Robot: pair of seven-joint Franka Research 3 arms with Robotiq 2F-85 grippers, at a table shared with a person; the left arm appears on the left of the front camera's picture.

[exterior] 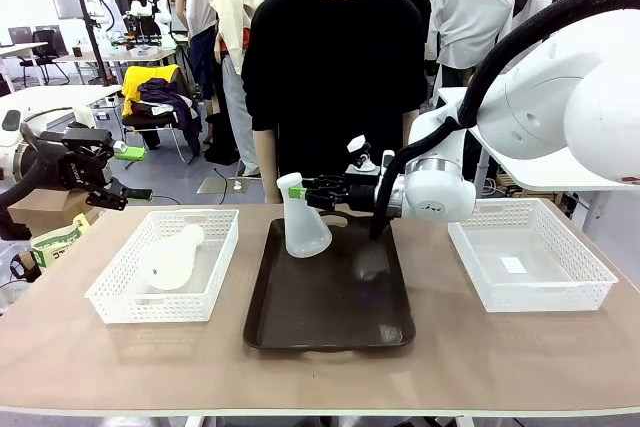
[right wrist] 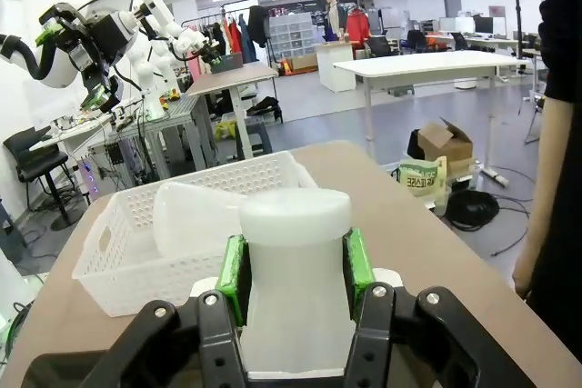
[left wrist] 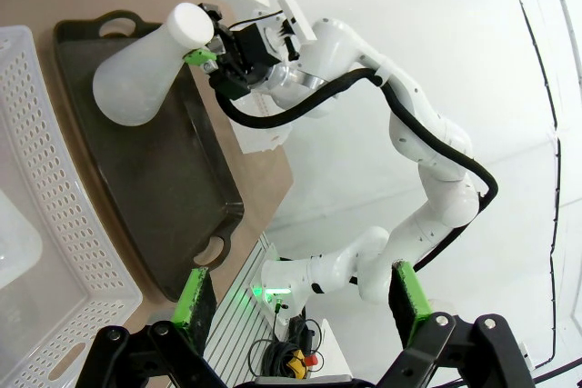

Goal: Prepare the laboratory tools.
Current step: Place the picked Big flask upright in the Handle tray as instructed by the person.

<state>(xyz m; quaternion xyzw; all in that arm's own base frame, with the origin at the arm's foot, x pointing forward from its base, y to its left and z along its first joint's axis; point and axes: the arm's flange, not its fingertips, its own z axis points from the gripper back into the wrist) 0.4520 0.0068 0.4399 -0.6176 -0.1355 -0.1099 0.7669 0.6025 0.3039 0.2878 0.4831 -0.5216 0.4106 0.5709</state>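
Seeing right gripper (exterior: 296,190) clamped on neck of upright flask (exterior: 305,232) over the tray (exterior: 330,322), base probably touching it. Then second flask (exterior: 172,259) lying in left basket (exterior: 118,299), well apart from wide-open left gripper (left wrist: 298,302).

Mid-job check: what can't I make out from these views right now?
- Right wrist view: the right hand covers the held flask below its neck, so base contact with the tray is hidden.
- Front view: the second flask shows plainly in the left basket; only the left wrist view cuts it at the edge.
- Front view: a white patch in the right basket is too small to identify.
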